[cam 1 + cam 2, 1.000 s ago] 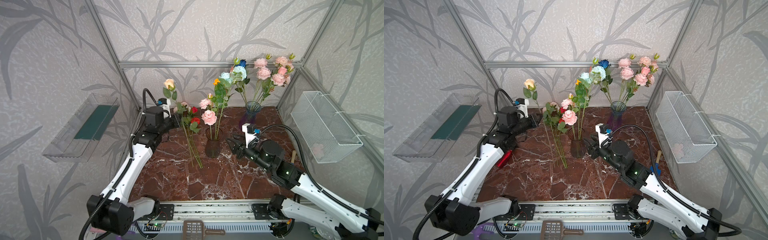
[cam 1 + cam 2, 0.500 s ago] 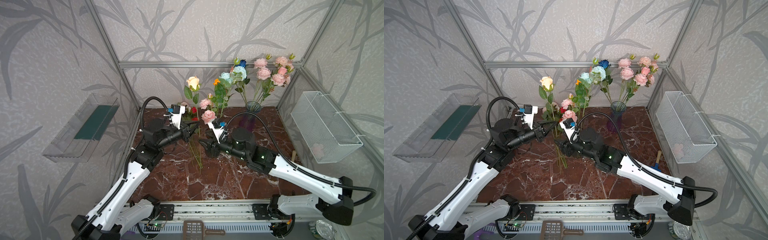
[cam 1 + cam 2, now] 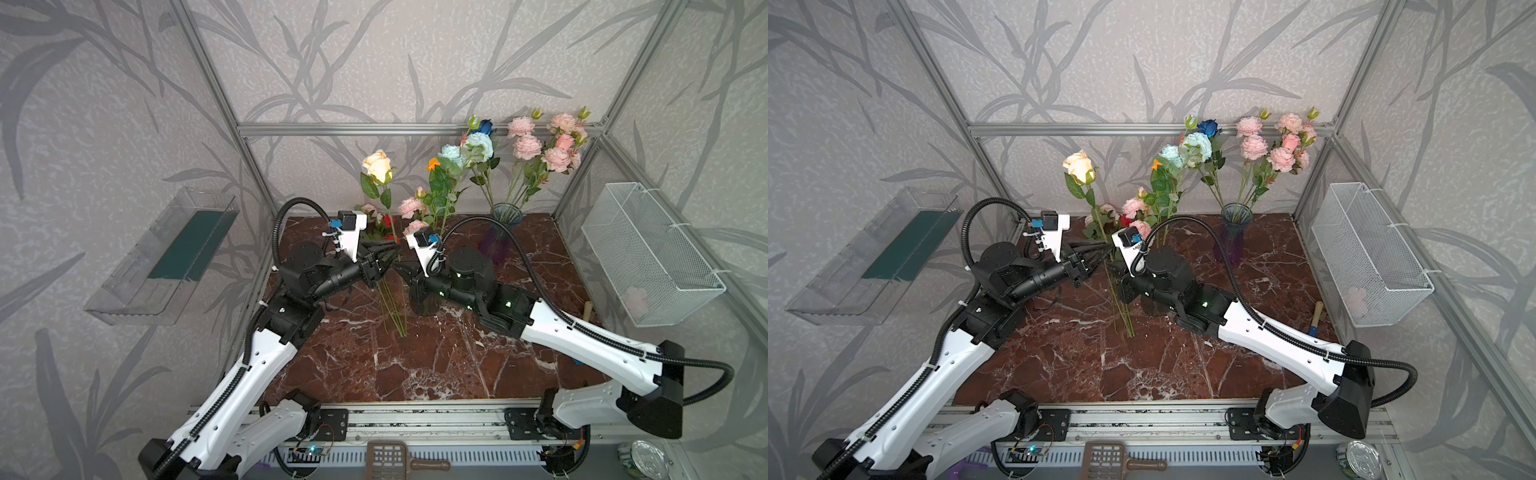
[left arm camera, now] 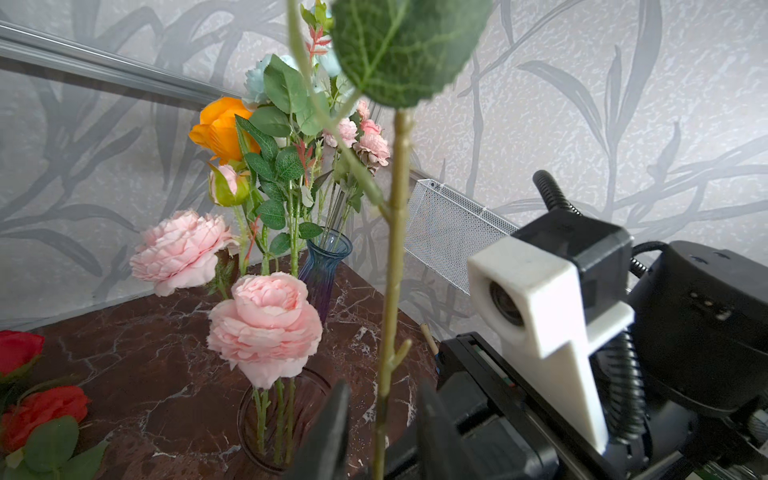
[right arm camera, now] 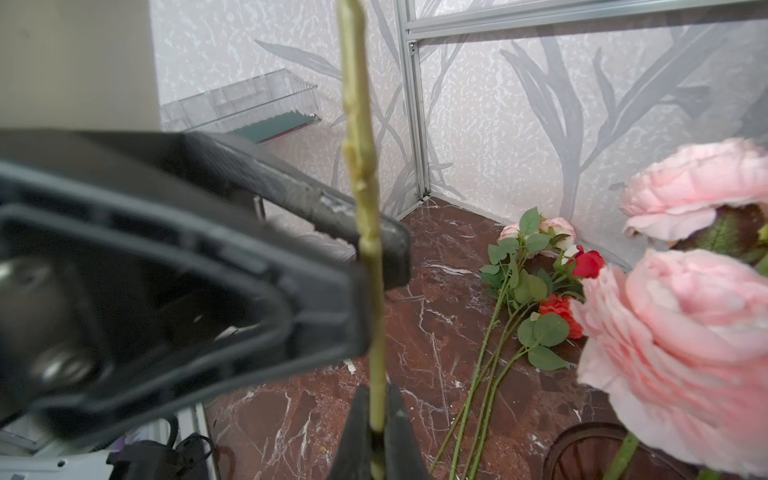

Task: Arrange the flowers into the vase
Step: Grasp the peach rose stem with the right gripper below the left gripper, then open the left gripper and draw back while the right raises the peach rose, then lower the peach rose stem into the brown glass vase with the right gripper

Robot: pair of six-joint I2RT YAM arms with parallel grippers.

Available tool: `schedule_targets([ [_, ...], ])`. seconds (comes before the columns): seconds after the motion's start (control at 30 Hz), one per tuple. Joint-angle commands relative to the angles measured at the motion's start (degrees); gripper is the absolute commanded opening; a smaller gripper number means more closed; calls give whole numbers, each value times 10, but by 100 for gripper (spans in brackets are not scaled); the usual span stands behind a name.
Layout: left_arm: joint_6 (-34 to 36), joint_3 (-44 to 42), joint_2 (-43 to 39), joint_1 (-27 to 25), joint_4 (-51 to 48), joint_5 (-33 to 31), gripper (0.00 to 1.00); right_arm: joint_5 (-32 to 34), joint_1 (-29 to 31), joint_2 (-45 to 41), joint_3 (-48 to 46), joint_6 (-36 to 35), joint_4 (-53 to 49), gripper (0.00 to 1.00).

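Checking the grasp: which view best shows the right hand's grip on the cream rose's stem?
Right wrist view: the right hand pinches the stem. The left wrist view shows the stem between the left hand's open fingers; both top views show the rose, the grip unclear.

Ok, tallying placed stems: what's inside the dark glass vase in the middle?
Several green stems stand in the dark glass vase, pink blooms above. The right arm covers most of it in both top views, so no exact count.

My marble tabletop (image 3: 415, 365) is carrying loose flowers (image 3: 394, 313) lying flat, with a dark vase (image 3: 422, 306) and a blue vase (image 3: 494, 245) standing upright.
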Motion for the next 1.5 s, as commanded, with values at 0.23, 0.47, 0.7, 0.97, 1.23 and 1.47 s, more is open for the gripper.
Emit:
schedule_targets([
  [0.23, -41, -134, -118, 0, 68, -426, 81, 77, -6, -77, -14, -59, 61, 0],
  [0.47, -58, -140, -130, 13, 22, -573, 82, 110, -75, -117, 9, -85, 89, 0],
  [0.7, -70, -133, -105, 16, 13, -541, 82, 115, -134, -109, 11, -77, 127, 0],
  [0.97, -70, -131, -99, 20, 10, -530, 82, 112, -144, -61, 3, -76, 153, 0],
  [1.23, -76, -129, -95, 26, 10, -515, 82, 99, -146, -36, -43, -41, 155, 3],
  [1.47, -82, -129, -93, 33, 11, -507, 82, 106, -146, -48, -101, -8, 133, 33],
])
